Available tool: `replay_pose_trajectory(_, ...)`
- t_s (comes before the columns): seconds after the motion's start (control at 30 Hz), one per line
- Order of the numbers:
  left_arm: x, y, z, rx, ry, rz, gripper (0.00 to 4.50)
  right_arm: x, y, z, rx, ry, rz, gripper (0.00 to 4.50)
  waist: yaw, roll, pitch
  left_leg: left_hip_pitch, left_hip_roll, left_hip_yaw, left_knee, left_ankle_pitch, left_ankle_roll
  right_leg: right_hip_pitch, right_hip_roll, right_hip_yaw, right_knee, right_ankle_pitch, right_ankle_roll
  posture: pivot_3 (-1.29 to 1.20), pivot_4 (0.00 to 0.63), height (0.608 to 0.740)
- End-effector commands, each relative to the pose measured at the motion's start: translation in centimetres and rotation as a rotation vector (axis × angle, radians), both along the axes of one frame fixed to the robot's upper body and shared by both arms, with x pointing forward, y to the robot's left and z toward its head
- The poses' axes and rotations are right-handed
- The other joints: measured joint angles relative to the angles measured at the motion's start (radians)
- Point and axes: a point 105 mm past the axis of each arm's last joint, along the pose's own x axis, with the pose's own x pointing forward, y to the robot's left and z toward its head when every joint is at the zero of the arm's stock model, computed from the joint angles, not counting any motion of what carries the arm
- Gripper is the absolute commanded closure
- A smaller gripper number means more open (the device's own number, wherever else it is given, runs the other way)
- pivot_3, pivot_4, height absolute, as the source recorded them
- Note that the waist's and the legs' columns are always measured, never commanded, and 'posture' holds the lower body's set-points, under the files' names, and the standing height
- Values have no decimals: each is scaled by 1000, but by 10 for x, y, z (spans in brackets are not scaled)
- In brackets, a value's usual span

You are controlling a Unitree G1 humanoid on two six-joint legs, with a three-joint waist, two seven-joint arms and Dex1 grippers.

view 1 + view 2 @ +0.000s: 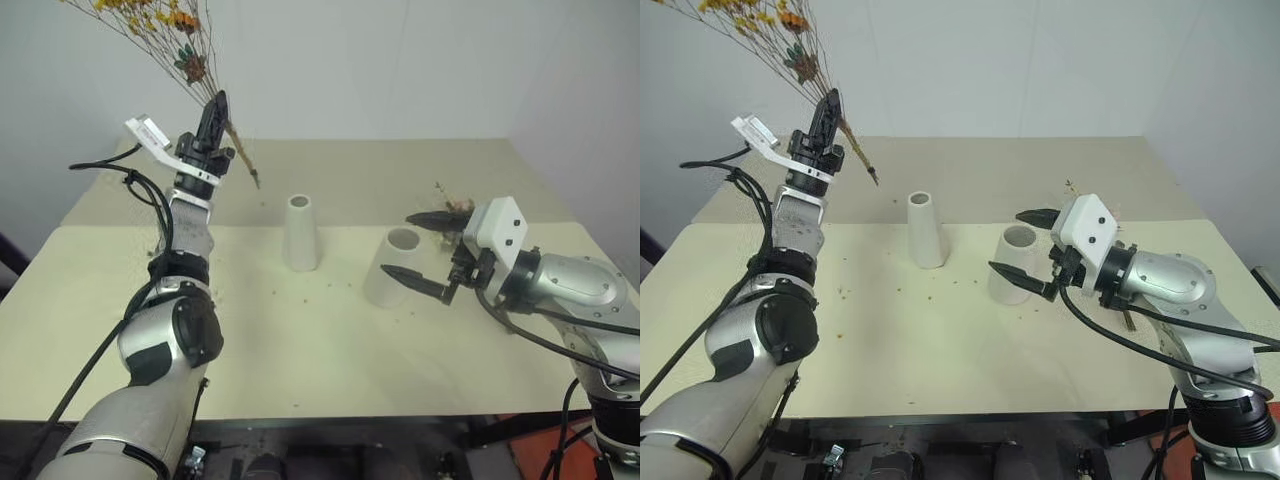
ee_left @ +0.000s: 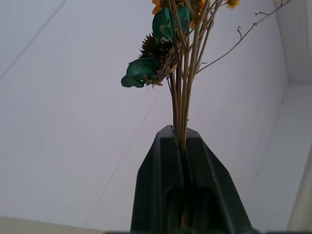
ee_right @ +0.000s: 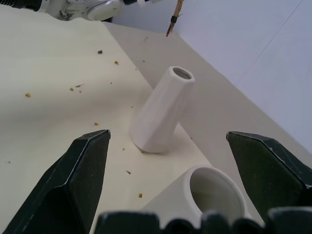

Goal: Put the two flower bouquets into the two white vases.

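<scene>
Above the table's (image 1: 300, 340) far left side, my left end effector (image 1: 215, 112) is raised and tilted upward, closed on the thin brown stems of the dried yellow-orange bouquet (image 1: 165, 35). Flower heads fan out up and to the left against the pale wall; cut stem ends (image 1: 250, 172) poke out below the fingers, hanging in the air over the table. Left wrist view confirms it: both fingers pressed together with the stems (image 2: 181, 105) pinched between them, a dark spiky seed head and green bits just above. Slim vase (image 1: 301, 232) stands upright near table centre, mouth empty. Wide-mouthed vase (image 1: 393, 265) stands to its right, also empty. My right end effector (image 1: 425, 255) is held level beside the wide vase, fingers spread wide, gripping nothing; in the right wrist view the wide vase's mouth (image 3: 214, 190) sits between the spread fingers, slim vase beyond. Behind the right end effector I see part of the second bouquet (image 1: 452, 204) lying on the table, mostly hidden. Small flower crumbs (image 1: 300, 295) are scattered on the table.
</scene>
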Motion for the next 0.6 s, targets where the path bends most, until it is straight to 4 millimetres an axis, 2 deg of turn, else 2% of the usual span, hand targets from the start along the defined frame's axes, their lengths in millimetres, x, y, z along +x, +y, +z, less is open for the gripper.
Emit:
replay_pose_trajectory(0.03,-8,1,29,-25,-90,-50,4484,-7,-3,12,16,-59,-26,0,0,0,0,0,0,0,0,0,0,0,0,0,0,0,0,0,150,740)
replay_pose_trajectory(0.2,-9,-17,31,23,-97,-105,4484,-9,-5,10,25,-60,-53,0,3,0,0,0,0,0,0,0,0,0,0,0,0,0,0,0,150,740)
replay_pose_trajectory(0.3,-6,-21,27,1,-66,-129,4484,-11,-6,9,29,-57,-62,0,3,0,0,0,0,0,0,0,0,0,0,0,0,0,0,0,150,740)
replay_pose_trajectory(0.6,-1,-47,11,100,-34,-142,4484,-13,-7,8,31,-51,-76,0,2,0,0,0,0,0,0,0,0,0,0,0,0,0,0,0,150,740)
